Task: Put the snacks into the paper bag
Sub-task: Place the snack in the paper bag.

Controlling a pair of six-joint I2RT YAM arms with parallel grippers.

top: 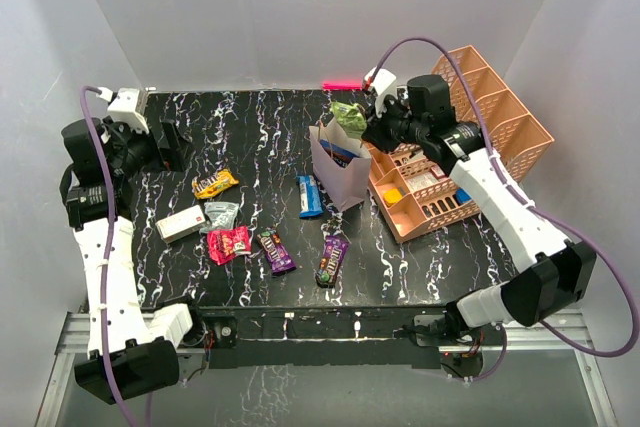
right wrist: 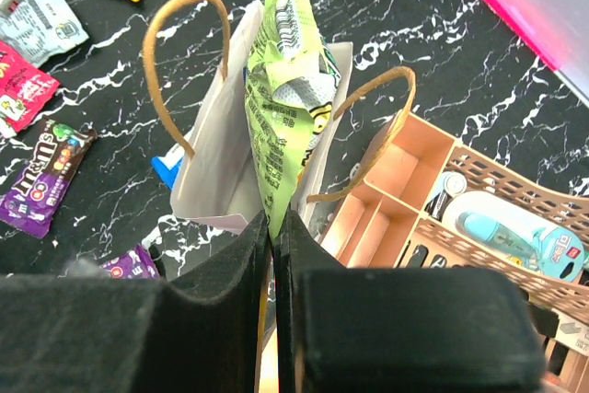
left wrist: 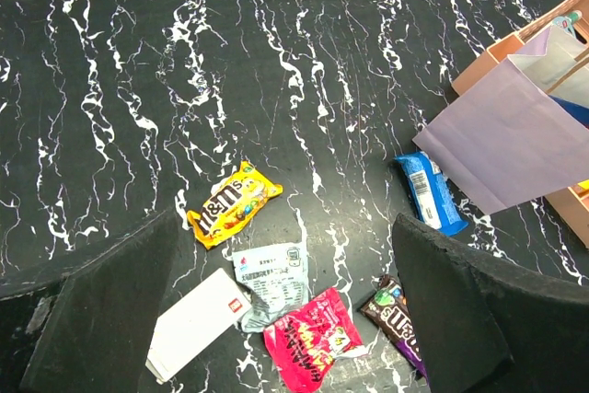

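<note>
The pale paper bag stands upright mid-table beside the trays; it also shows in the right wrist view and the left wrist view. My right gripper is shut on a green snack packet and holds it over the bag's open mouth; the packet also shows from above. On the table lie a yellow packet, a silver packet, a red-pink packet, two purple-brown bars and a blue bar. My left gripper is open and empty, high above the left-hand snacks.
Salmon-pink mesh organiser trays with small items stand right of the bag. A white box lies at the left by the silver packet. A pink strip lies at the far table edge. White walls enclose the table.
</note>
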